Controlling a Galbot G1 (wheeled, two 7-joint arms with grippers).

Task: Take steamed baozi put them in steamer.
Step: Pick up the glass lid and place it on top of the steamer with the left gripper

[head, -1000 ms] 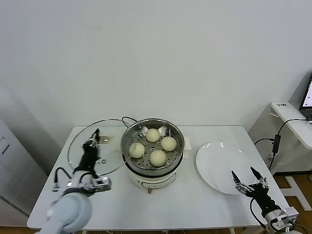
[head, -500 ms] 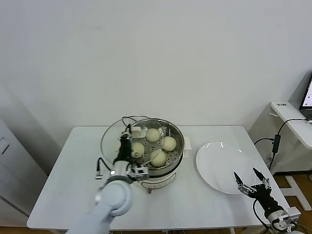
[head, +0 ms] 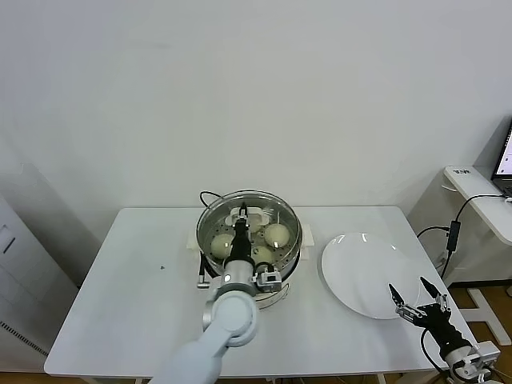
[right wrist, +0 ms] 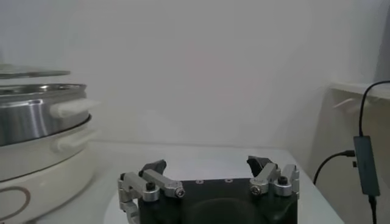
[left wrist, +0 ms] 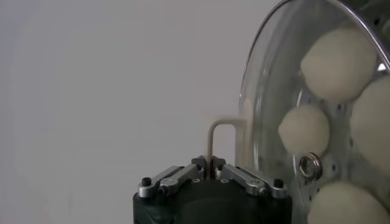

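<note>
Several cream-white baozi (head: 276,234) lie on the perforated tray inside the steel steamer (head: 294,256) at the table's middle. The round glass lid (head: 250,194) hangs level directly over the pot's rim. My left gripper (head: 242,214) is shut on the lid's thin handle (left wrist: 213,137), above the pot's centre. In the left wrist view the baozi (left wrist: 339,64) show through the lid's glass (left wrist: 262,91). My right gripper (head: 419,302) stands open with nothing in it at the table's front right corner, beside the plate. The right wrist view shows the steamer (right wrist: 36,115) off to one side.
A flat white plate (head: 360,276) lies right of the steamer. The steamer's black cord (head: 210,194) loops behind the pot. A side table with a cable and adapter (head: 453,234) stands off the table's right end.
My left arm has carried the glass lid from the table's left side to directly over the steamer. The right gripper has drifted slightly toward the right edge, still open.
</note>
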